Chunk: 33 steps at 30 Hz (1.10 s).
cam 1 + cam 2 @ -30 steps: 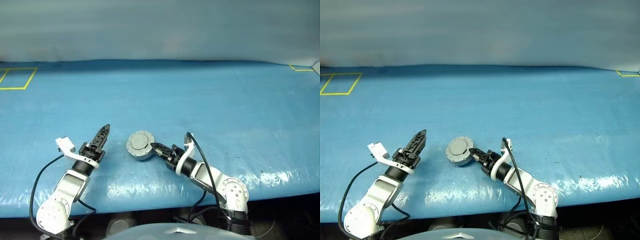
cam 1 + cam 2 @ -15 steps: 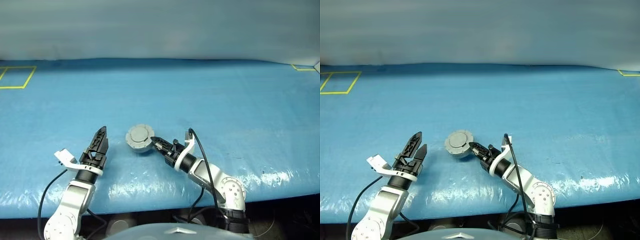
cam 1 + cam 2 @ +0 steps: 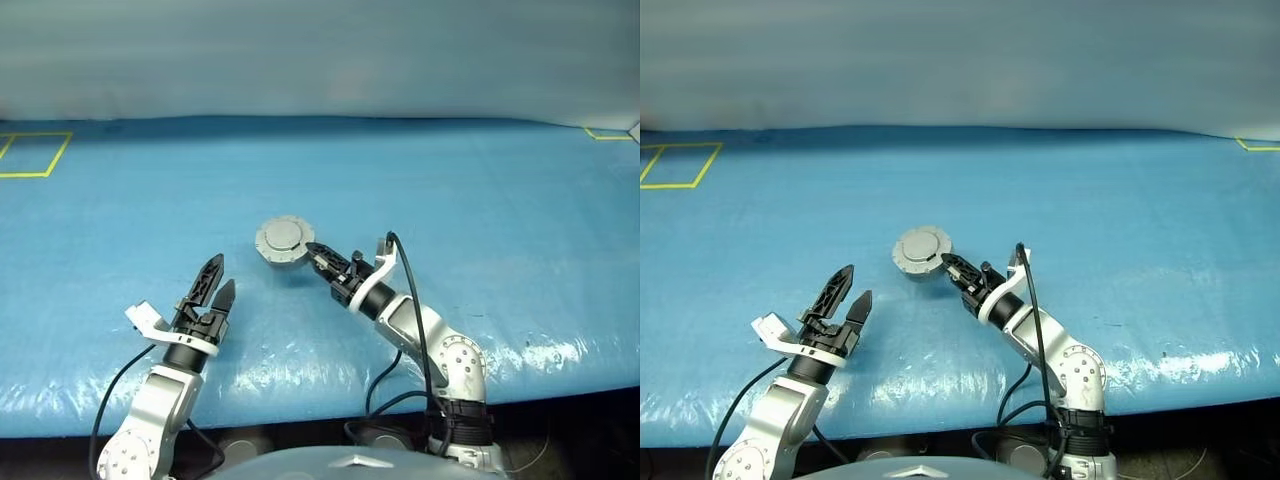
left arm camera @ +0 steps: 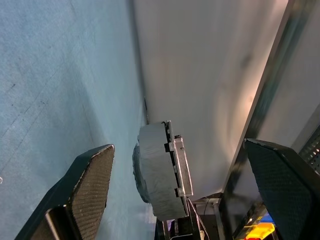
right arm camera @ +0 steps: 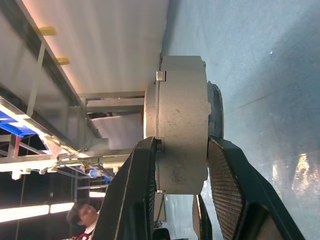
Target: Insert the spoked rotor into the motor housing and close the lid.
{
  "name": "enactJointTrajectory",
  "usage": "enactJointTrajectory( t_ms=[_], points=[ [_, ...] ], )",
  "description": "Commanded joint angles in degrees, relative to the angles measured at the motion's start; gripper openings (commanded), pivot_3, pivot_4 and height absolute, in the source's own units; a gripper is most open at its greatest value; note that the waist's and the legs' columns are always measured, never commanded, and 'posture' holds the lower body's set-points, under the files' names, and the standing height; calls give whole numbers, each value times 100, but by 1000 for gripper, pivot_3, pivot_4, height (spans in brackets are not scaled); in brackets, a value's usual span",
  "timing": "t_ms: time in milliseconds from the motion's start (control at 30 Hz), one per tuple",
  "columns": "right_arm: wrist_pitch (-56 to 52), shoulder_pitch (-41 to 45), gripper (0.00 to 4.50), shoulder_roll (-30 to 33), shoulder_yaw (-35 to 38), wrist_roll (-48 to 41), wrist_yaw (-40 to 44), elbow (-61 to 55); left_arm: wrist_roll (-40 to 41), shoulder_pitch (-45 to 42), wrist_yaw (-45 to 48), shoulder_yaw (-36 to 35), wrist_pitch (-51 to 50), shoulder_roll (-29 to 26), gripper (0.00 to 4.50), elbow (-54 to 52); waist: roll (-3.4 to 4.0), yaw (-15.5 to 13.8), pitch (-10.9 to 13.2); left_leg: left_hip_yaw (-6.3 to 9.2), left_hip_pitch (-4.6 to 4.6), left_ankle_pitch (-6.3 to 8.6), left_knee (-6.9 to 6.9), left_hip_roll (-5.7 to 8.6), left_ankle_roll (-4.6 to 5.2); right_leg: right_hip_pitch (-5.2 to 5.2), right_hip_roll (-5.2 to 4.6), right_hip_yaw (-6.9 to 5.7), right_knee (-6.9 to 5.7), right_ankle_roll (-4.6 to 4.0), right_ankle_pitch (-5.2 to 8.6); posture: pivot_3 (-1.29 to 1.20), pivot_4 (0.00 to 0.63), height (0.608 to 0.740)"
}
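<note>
The motor housing [image 3: 284, 241] is a round grey puck held just above the blue table [image 3: 480, 200], a little left of centre. Its lid [image 3: 921, 247] is closed, with the plain grey face and raised centre turned up. My right gripper [image 3: 312, 253] is shut on the housing's edge from the right; in the right wrist view both fingers clamp the housing [image 5: 182, 125] across its flat faces. My left gripper [image 3: 218, 277] is open and holds nothing, nearer me and to the left of the housing. The left wrist view shows the housing [image 4: 157, 172] edge-on ahead, between the spread fingers. The spoked rotor is out of view.
Yellow tape marks a square [image 3: 30, 155] at the table's far left and a corner [image 3: 605, 134] at the far right. The table's front edge [image 3: 300, 400] runs just before both arms. A person [image 5: 82, 217] stands in the background of the right wrist view.
My right gripper has lifted the closed housing up and farther from me. My left gripper has opened wide, rolled, and moved a little to the right.
</note>
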<state>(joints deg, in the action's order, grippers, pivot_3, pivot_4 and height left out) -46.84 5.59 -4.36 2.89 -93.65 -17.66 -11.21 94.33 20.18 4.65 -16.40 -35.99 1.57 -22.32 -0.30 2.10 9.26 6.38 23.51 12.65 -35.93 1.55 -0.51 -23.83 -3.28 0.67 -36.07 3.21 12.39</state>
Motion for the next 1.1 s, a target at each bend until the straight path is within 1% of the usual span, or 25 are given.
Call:
enactJointTrajectory(
  t_ms=[33, 267, 600, 800, 1067, 1100],
  points=[
    [45, 219, 1196, -233, -208, -354, 185, -394, 121, -15, 288, 112, -88, -83, 4500, 113, 1, 0, 0, 0, 0, 0, 0, 0, 0, 0, 1, 0, 0, 0, 0, 0, 150, 740],
    [55, 221, 1196, -182, -462, -533, 92, -510, 63, -163, 665, 259, -143, -88, 4500, 428, 2, 0, 0, 0, 0, 0, -3, 0, 0, 1, 2, 1, -1, 0, -1, 0, 150, 740],
    [19, 87, 1196, -70, -768, -644, -14, -630, 43, -315, 1375, 343, -189, -74, 4500, 592, 4, 1, 0, 0, -1, 0, -4, 0, 0, 2, 4, 3, -2, -2, -3, 0, 150, 740],
    [0, 43, 1196, -10, -895, -711, -28, -671, 58, -425, 1261, 409, -221, -119, 4500, 637, 4, 0, -1, 0, -3, -1, -8, -1, 0, 4, 7, 3, -3, -2, -5, 0, 150, 740],
    [5, -31, 1196, 128, -1025, -762, -25, -731, 243, -673, 779, 465, -106, 88, 4500, 566, 2, -2, -1, 0, -3, -1, -12, -1, 1, 7, 7, 5, -4, -9, -13, 0, 150, 740],
    [11, -36, 1196, 145, -1028, -756, -19, -731, 285, -686, 635, 471, -65, 145, 4327, 544, 2, -2, -1, 0, -3, -1, -12, 0, 1, 7, 7, 5, -4, -13, -16, 0, 150, 740]
  ],
)
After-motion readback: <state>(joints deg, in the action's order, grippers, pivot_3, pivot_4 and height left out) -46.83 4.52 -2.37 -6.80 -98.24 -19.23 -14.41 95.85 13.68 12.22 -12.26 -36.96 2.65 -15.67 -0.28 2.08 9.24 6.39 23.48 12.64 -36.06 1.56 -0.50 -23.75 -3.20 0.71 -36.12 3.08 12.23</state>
